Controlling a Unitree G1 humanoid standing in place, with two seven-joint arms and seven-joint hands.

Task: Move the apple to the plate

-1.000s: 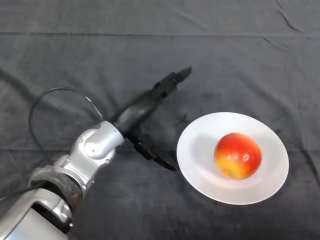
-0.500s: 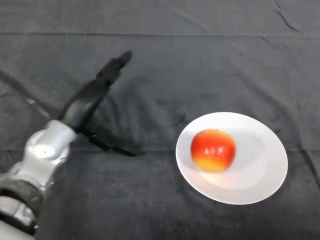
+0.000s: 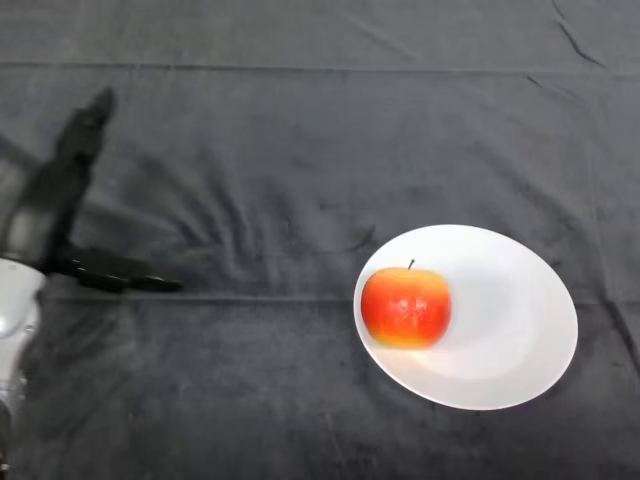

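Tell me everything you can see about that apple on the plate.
The apple is round, mostly red, shading to yellow-orange along its lower edge, with a smooth, slightly glossy skin. A thin dark stem sticks up from its top, so it looks upright. It rests on the left part of the white plate, near the rim, and touches nothing else. The hand is far off at the view's left edge, open.

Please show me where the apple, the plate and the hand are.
apple (image 3: 405, 308), head view, middle of its red side.
plate (image 3: 520, 330), head view, bare white part right of the apple.
hand (image 3: 45, 205), head view, the black palm.
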